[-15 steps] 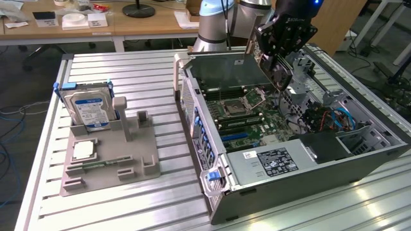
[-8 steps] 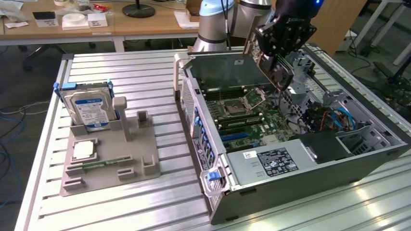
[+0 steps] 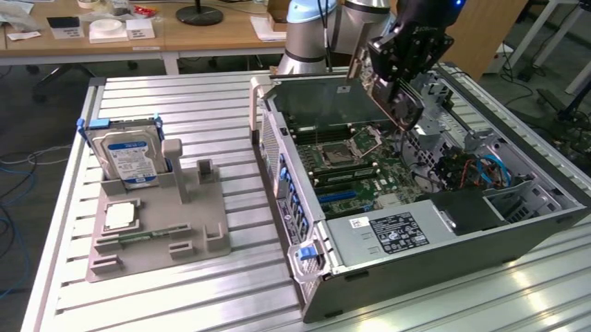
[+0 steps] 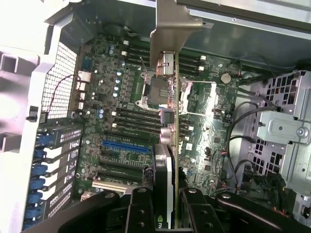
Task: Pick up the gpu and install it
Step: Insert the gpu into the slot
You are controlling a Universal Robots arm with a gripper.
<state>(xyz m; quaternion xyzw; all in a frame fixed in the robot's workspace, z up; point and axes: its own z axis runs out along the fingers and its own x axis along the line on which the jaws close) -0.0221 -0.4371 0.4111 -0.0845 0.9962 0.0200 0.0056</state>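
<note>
Status: the gripper [image 4: 167,206] has its jaws clenched on the gpu [image 4: 164,165]. The card hangs in the air above the open computer case [image 3: 416,277], over the far part of the motherboard [image 4: 121,97]. It is not yet seated in any slot.

Risks noted:
- In the exterior view the gpu [image 3: 405,109] hangs level but turned across the slots. Lowered at that angle, its edge connector would likely meet the slot crosswise and jam or scrape.
- The blue expansion slot [image 4: 125,145] lies off to one side of the card's edge line. Without a sideways correction the card would land on bare board or on the neighbouring black slots.
- The silver bracket [image 4: 171,29] leads toward the case's rear wall and could catch on the metal there.
- The jaws pinch the card by its broad faces, so a push against resistance may let it slip or twist.
- The blue and orange cables [image 3: 480,169] lie just beside the descent path, though how close is hard to judge.

Views compared: the exterior view gives the card's height and angle. It also takes in the counter [image 3: 185,104], where a grey holder [image 3: 185,228] carries the hard drive [image 3: 129,155] and the processor chip [image 3: 121,216] at the exterior view's left. The wrist view gives the card edge-on, the grip on it, and its line-up against the slot rows.
</note>
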